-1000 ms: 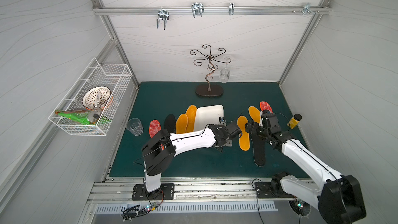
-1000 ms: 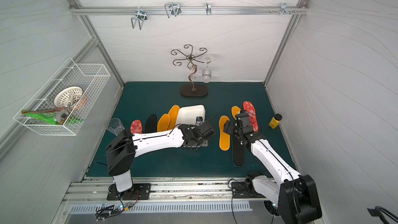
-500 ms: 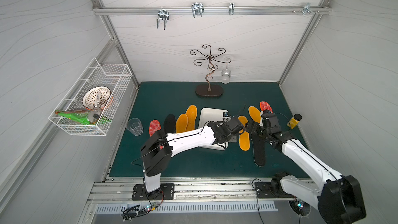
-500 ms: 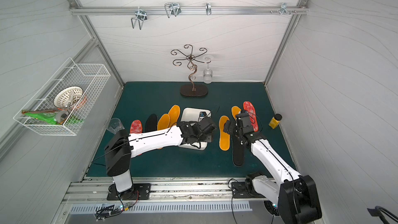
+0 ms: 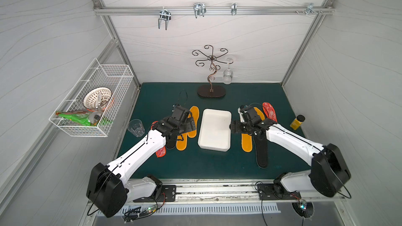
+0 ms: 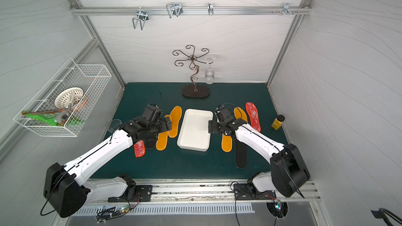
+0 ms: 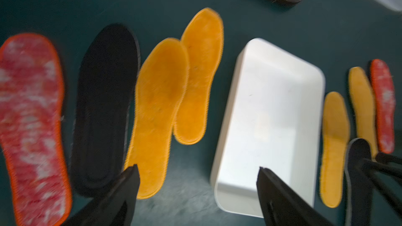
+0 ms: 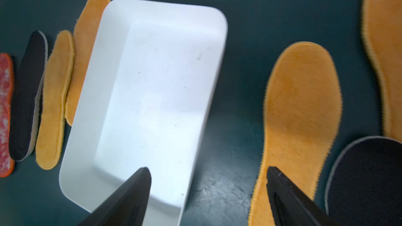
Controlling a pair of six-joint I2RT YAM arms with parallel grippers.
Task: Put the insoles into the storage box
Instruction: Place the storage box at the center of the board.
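Holding everything, table (image 6: 195, 166): a dark green surface fills the lower middle of both top views.
Storage box (image 6: 194, 130): white, shallow and empty, at the centre of the table, with its long side running up the frame.
Insoles, centre-left: left red insole (image 6: 139, 148), left black insole (image 6: 150, 143) and left orange insoles (image 6: 162, 142) lie flat in a row. They are partly under the left arm, and the orange two touch along one edge.
Insoles, centre-right: right orange insoles (image 6: 226, 143), right black insole (image 6: 240, 155) and right red insole (image 6: 253, 116) lie flat. None is in the box.
Left gripper (image 7: 196, 168): jaws spread wide and empty, above the orange insoles just left of the box.
Right gripper (image 8: 207, 168): jaws spread wide and empty, above the box's right rim and the nearest orange insole.
Risk, grasp: the insoles are thin and lie flush, so a pinch may slip, or lift two touching ones together.
Risk, box: it looks light, so a low gripper could push it aside.
Risk, fit: each insole is nearly as long as the box, so one set down crooked may rest on the rim.
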